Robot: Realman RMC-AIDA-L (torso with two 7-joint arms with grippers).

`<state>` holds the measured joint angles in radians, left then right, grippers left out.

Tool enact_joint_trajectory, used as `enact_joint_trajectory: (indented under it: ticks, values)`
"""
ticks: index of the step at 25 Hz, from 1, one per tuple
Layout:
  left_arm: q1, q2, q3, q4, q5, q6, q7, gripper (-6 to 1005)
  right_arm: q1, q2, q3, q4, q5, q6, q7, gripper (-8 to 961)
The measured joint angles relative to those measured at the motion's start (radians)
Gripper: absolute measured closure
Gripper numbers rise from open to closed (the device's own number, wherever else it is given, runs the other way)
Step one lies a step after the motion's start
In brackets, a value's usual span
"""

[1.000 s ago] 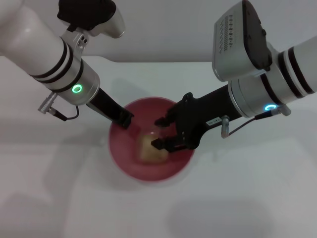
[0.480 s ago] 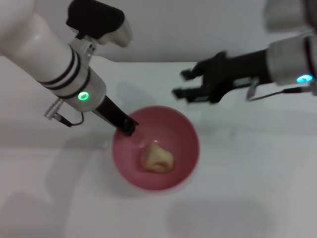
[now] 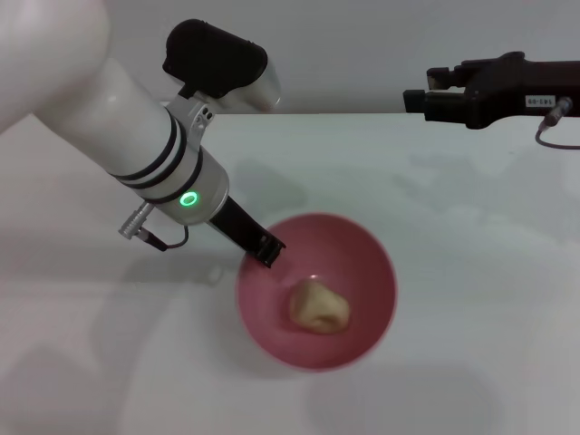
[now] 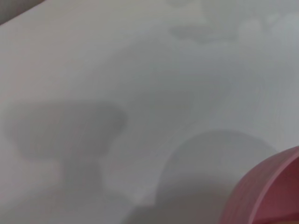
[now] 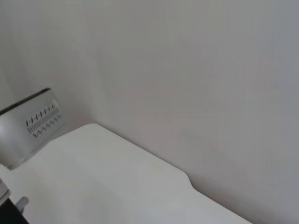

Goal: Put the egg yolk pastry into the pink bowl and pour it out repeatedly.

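Label [image 3: 538, 99] on right gripper [image 3: 419, 95], unreadable

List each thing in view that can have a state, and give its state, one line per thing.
Pastry: lying inside the bowl, not held.
Bowl: held above the table, left gripper gripping its rim.
Left gripper: shut on the bowl rim, at the side nearest the left arm.
Right gripper: raised above the table's far side, away from the bowl, holding nothing.
Table: white, beneath the bowl.
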<state>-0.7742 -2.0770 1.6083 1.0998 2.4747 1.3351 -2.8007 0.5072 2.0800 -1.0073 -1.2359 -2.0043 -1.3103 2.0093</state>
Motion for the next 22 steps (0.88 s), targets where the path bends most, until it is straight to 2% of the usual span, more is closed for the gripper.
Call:
enact_joint_trajectory:
  ticks: [8, 13, 17, 20, 22]
  values:
    - [-0.006, 0.0, 0.004, -0.047, 0.0, -0.038, 0.003, 980, -0.004, -0.003, 0.003, 0.013, 0.013, 0.01, -0.002, 473]
    - [-0.005, 0.007, -0.006, -0.034, 0.007, -0.035, 0.003, 786, 0.0, -0.004, 0.004, 0.013, 0.013, 0.011, -0.003, 473]
    - [-0.003, 0.013, -0.046, -0.006, 0.012, -0.035, 0.003, 626, 0.001, -0.005, 0.005, 0.013, 0.013, 0.011, -0.004, 473]
    - [0.009, 0.016, -0.12, 0.02, 0.015, -0.044, 0.012, 497, -0.003, -0.005, 0.005, 0.014, 0.013, 0.013, -0.004, 473]
    - [0.037, 0.017, -0.202, 0.047, 0.003, -0.078, 0.039, 399, -0.004, -0.004, 0.004, 0.027, 0.014, 0.023, -0.004, 473]
